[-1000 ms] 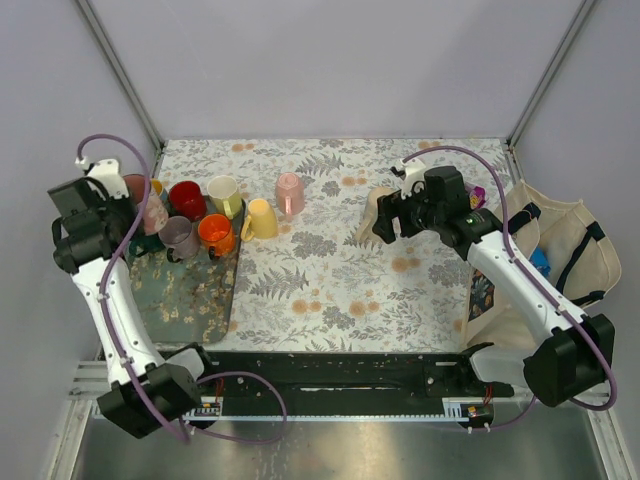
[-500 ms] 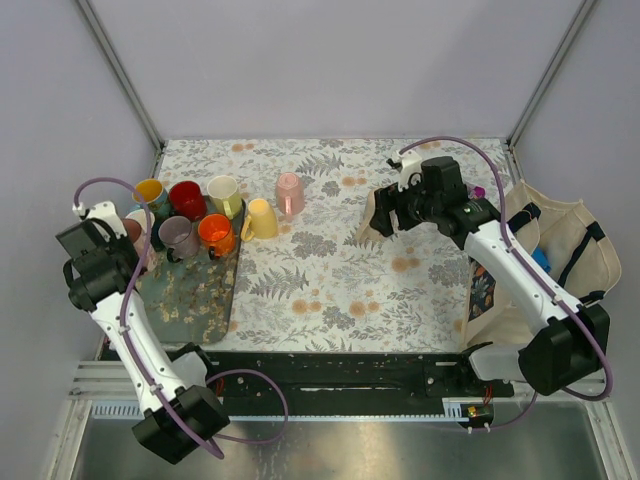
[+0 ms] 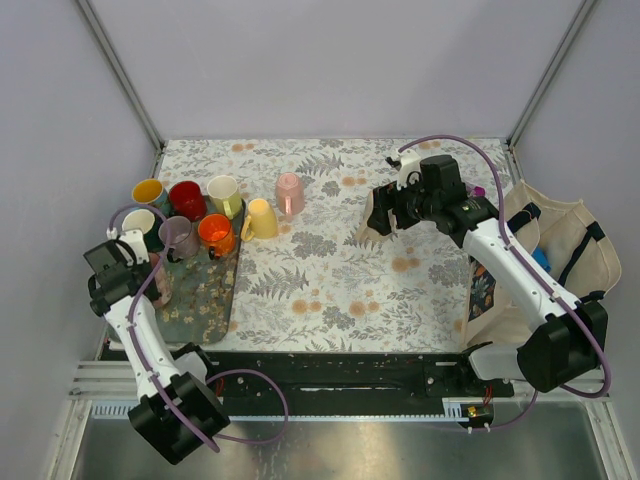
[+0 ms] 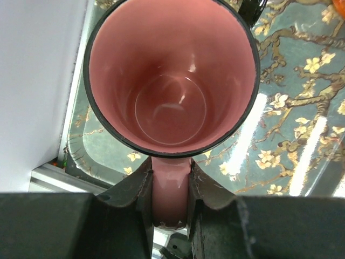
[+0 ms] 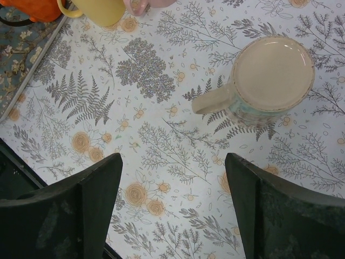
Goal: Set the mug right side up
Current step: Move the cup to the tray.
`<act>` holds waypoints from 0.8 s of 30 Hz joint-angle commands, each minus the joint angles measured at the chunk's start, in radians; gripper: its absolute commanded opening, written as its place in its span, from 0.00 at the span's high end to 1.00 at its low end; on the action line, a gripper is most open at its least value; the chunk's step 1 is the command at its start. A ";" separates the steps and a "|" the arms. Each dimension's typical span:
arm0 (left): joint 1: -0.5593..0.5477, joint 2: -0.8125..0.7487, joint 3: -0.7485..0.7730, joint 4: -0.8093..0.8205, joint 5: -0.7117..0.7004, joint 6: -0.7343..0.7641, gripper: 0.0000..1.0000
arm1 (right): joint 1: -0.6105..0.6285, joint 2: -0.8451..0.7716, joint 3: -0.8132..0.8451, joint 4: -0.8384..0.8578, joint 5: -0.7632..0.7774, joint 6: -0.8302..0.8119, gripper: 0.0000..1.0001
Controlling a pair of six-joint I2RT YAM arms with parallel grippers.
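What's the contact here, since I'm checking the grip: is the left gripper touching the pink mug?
Touching. The left wrist view shows the left gripper shut on the handle of the pink mug, both fingers pressed against it.
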 commanded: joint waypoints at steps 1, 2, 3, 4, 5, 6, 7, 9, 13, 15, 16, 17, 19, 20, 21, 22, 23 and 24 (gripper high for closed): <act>0.002 -0.015 -0.045 0.228 0.018 0.073 1.00 | -0.006 -0.010 0.018 0.027 -0.019 0.014 0.14; 0.004 -0.012 -0.056 0.239 0.018 0.081 1.00 | -0.004 -0.013 0.017 0.027 -0.019 0.014 0.14; 0.002 -0.006 -0.064 0.246 0.013 0.090 1.00 | -0.004 -0.013 0.015 0.027 -0.019 0.014 0.14; 0.002 0.003 -0.070 0.252 0.009 0.095 1.00 | -0.006 -0.016 0.018 0.028 -0.019 0.014 0.14; 0.002 0.014 -0.071 0.259 0.003 0.103 1.00 | -0.006 -0.018 0.017 0.034 -0.020 0.014 0.14; 0.004 0.026 -0.071 0.265 -0.003 0.109 1.00 | -0.004 -0.020 0.015 0.037 -0.020 0.014 0.14; 0.007 0.038 -0.073 0.272 -0.011 0.112 1.00 | -0.004 -0.020 0.015 0.039 -0.017 0.014 0.14; 0.010 0.084 -0.071 0.289 -0.026 0.113 1.00 | -0.006 -0.018 0.014 0.043 -0.016 0.014 0.14; 0.042 0.179 -0.030 0.259 -0.002 0.127 1.00 | -0.006 -0.017 0.012 0.043 -0.023 0.014 0.14; 0.065 0.216 -0.010 0.239 0.016 0.135 1.00 | -0.006 -0.018 0.011 0.043 -0.025 0.014 0.14; 0.071 0.230 -0.002 0.231 0.018 0.140 1.00 | -0.006 -0.020 0.009 0.045 -0.026 0.014 0.14; 0.075 0.239 0.002 0.225 0.019 0.146 1.00 | -0.006 -0.021 0.003 0.047 -0.026 0.014 0.14; 0.081 0.238 -0.005 0.222 0.016 0.162 1.00 | -0.006 -0.029 -0.009 0.054 -0.028 0.014 0.14; 0.082 0.233 -0.010 0.225 0.013 0.170 0.96 | -0.006 -0.033 -0.018 0.059 -0.028 0.014 0.13; 0.082 0.224 -0.018 0.226 0.010 0.181 0.85 | -0.006 -0.042 -0.029 0.063 -0.028 0.039 0.14; 0.081 0.218 -0.022 0.229 0.004 0.190 0.77 | -0.006 -0.049 -0.037 0.066 -0.028 0.044 0.14; 0.082 0.212 -0.027 0.231 0.001 0.196 0.73 | -0.004 -0.055 -0.047 0.071 -0.030 0.047 0.13; 0.082 0.206 -0.028 0.228 -0.002 0.204 0.70 | -0.004 -0.062 -0.055 0.073 -0.030 0.050 0.13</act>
